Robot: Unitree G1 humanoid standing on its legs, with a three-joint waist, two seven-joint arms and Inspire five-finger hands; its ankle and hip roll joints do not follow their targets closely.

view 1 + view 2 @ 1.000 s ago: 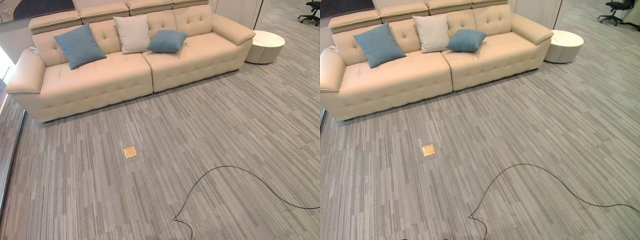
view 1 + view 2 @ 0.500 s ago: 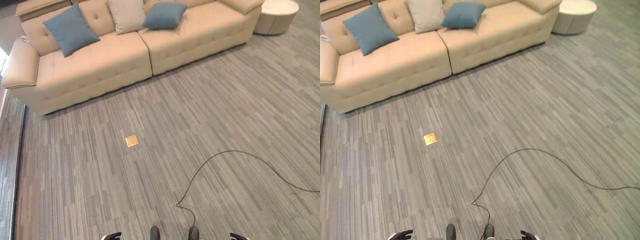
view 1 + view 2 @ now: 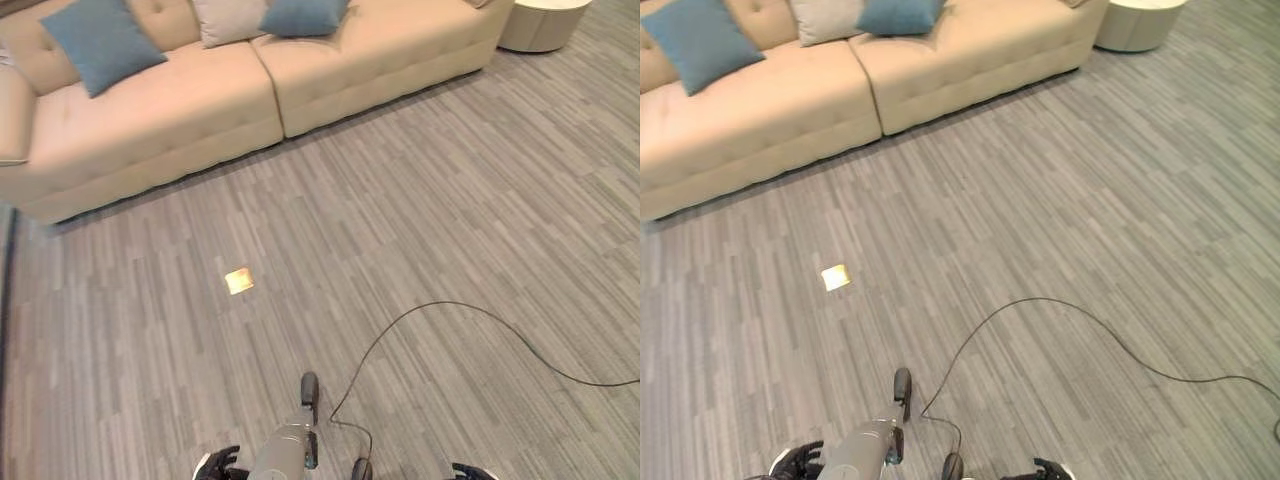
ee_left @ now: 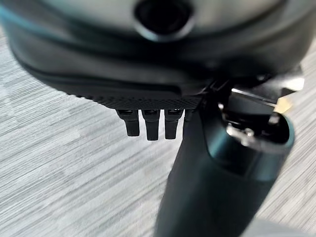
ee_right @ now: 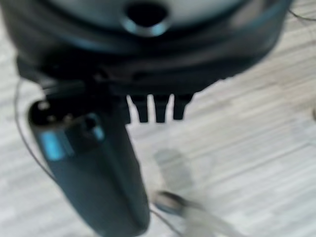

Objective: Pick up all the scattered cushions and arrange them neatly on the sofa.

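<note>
Grey striped carpet floor (image 3: 420, 200) runs to the beige sofa (image 3: 180, 110), where the blue cushions (image 3: 98, 40) and a pale cushion (image 3: 225, 15) already rest. They look soft and light; grip a corner. Left hand (image 4: 148, 121) and right hand (image 5: 155, 109) hang relaxed, empty.

Your left hand (image 3: 218, 464) sits at the lower edge of the head view, low at your side; its wrist view shows the fingers (image 4: 150, 123) pointing straight down in a row, the thumb (image 4: 212, 187) extended beside them, nothing held. Your right hand (image 3: 468, 472) mirrors it at the lower right, fingers (image 5: 158, 109) straight, thumb (image 5: 94, 177) out, likewise empty.
</note>
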